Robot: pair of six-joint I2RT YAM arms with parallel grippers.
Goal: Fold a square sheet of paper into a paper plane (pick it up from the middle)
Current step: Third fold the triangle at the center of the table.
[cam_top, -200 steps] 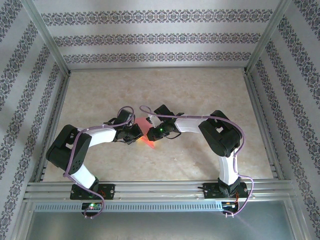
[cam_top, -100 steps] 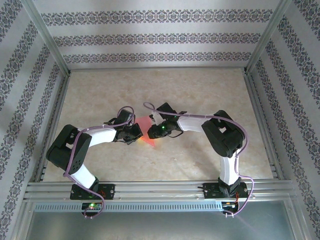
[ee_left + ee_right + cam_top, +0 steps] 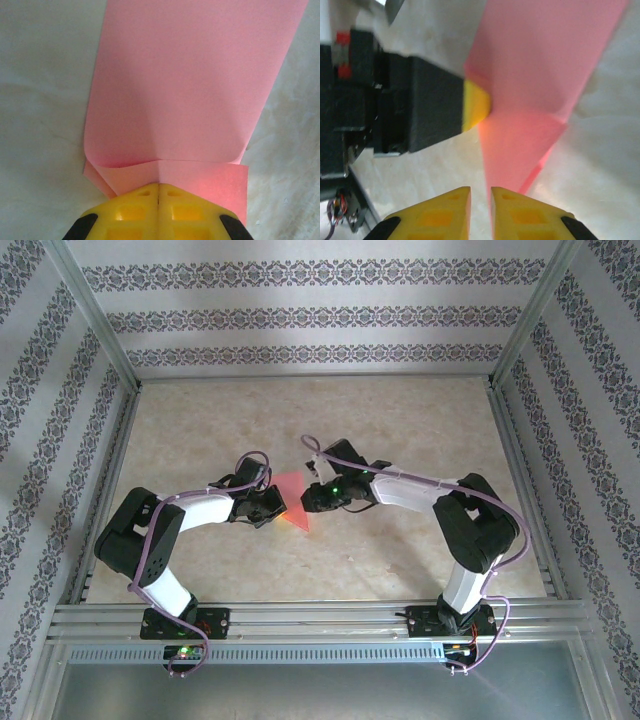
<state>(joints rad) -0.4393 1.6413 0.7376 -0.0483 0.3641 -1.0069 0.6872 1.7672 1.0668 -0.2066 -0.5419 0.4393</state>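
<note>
the left gripper (image 3: 272, 507) sits left of the table's middle, its tip pointing right. in the left wrist view its yellow fingers (image 3: 137, 202) are pressed together with no gap, clenched on the near edge of the thin salmon-pink folded sheet of paper (image 3: 192, 80). the paper runs away from the fingers in two layers: a flat lower layer, pinched at the tip, and a wider upper layer that bends back over it in a soft rounded fold. a short crease runs from the seam between the fingers up to that fold.

from above, the paper (image 3: 293, 494) lies between the two grippers on the pale marbled table (image 3: 400, 420), wider at its far end and narrowing to a point toward the near edge.

the right gripper (image 3: 313, 498) is just beside the paper on its right. in the right wrist view its yellow fingers (image 3: 515, 212) stand slightly apart, a narrow slit between them with nothing in it; the paper (image 3: 540, 65) lies just beyond them, and the left gripper's yellow tip (image 3: 476, 104) touches its left edge.
</note>
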